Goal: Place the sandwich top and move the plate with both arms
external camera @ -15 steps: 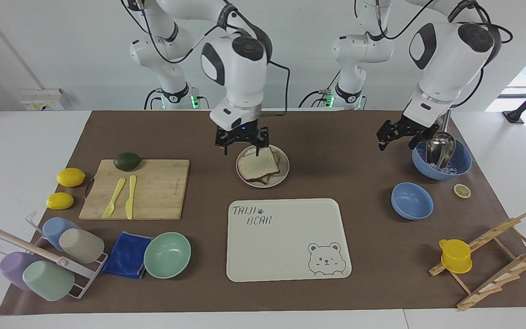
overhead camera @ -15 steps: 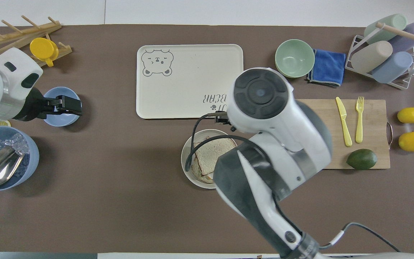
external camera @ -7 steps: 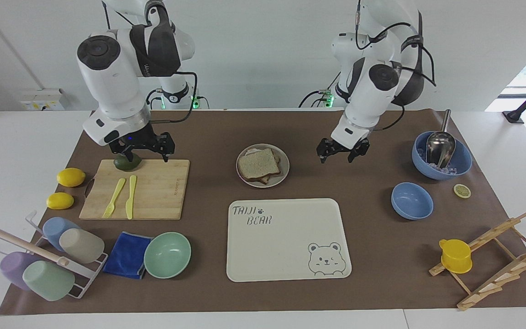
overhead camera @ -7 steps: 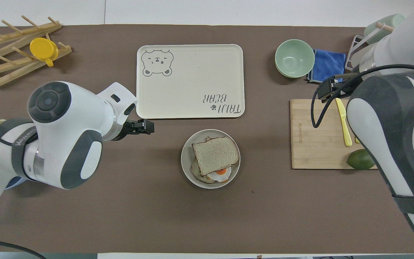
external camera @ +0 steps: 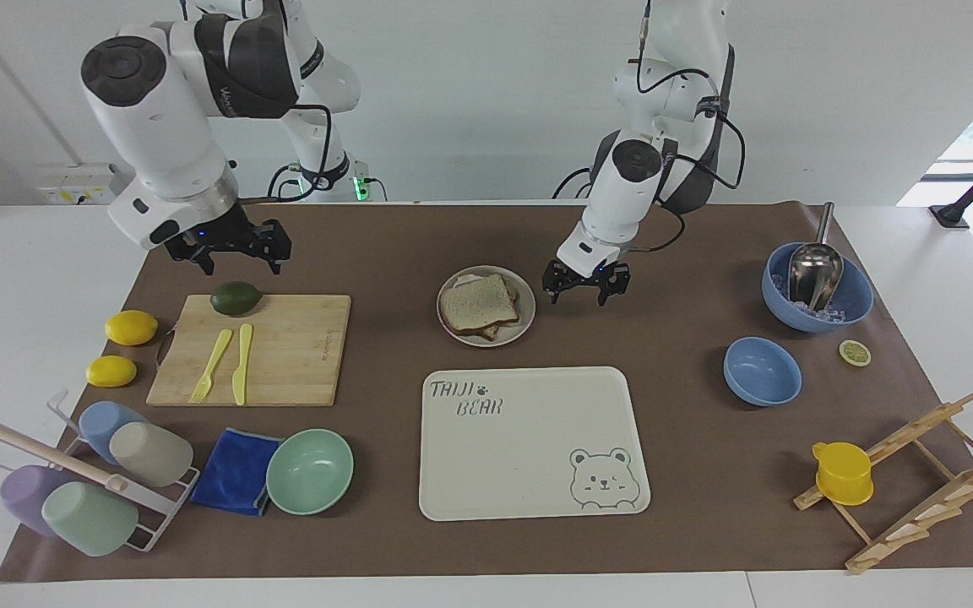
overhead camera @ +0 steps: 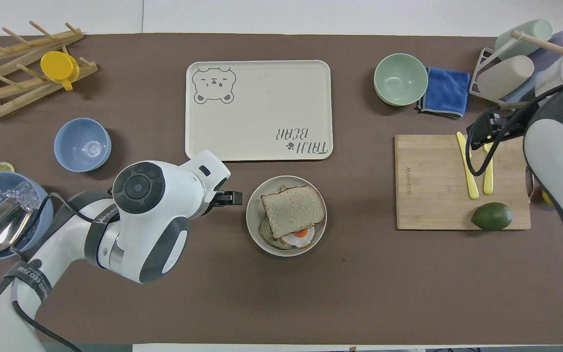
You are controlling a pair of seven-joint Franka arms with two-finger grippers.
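Left gripper (external camera: 586, 288) low just beside the plate (external camera: 522, 325), on the left arm's end side, fingers spread, holding nothing, not touching the rim. Right gripper (external camera: 231, 250) up in the air over the cutting board (external camera: 284, 350), fingers apart, empty. Sandwich top (external camera: 478, 302) lies on the egg toast (overhead camera: 297, 236) on the plate, slightly skewed. Bear tray (external camera: 529, 443) farther from the robots than the plate.

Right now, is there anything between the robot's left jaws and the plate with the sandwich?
No. The left gripper hangs just beside the plate, toward the left arm's end, with only bare brown mat between them. The facing view shows that gap best.
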